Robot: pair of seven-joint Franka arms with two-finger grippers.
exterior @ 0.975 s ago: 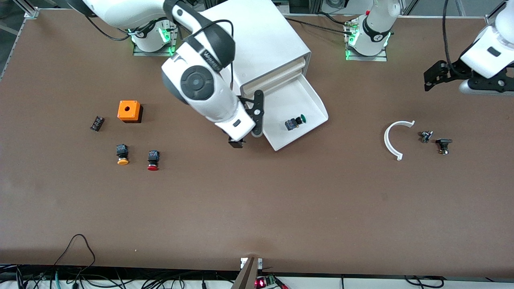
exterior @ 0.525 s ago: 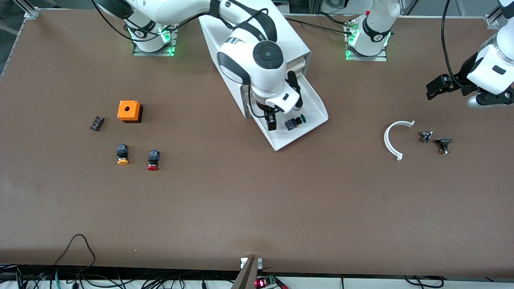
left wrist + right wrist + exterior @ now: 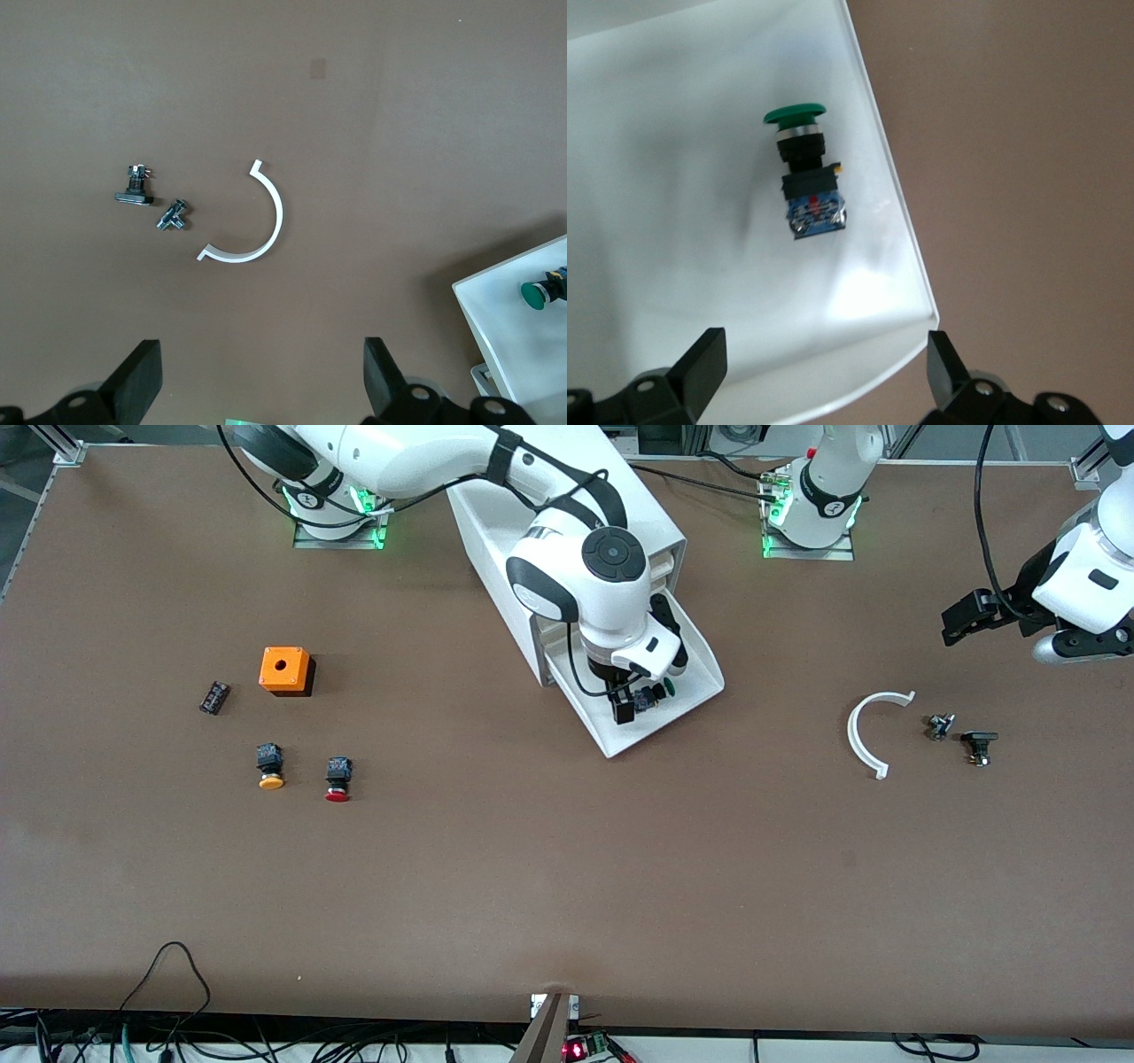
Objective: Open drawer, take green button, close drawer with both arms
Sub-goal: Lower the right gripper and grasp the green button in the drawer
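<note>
The drawer (image 3: 620, 742) is the lowest one of the white cabinet (image 3: 656, 527) and stands pulled out. In it the green-capped button (image 3: 660, 690) lies on its side. My right gripper (image 3: 645, 687) hangs open over the drawer, still well above the button and short of it. In the right wrist view the button (image 3: 804, 181) lies near the drawer rim (image 3: 912, 257), ahead of the right gripper (image 3: 824, 367). My left gripper (image 3: 961, 618) is open in the air over the left arm's end of the table; nothing is between its fingers (image 3: 133, 385).
An orange box (image 3: 284, 669), a small black part (image 3: 213, 696), a yellow-capped button (image 3: 270, 767) and a red-capped button (image 3: 337, 779) lie toward the right arm's end. A white arc (image 3: 873, 731) and two small parts (image 3: 939, 726) (image 3: 979, 746) lie toward the left arm's end.
My right arm has swung from beside the drawer to over it, bringing its open gripper toward the green button. The left gripper shifted slightly, then held still.
</note>
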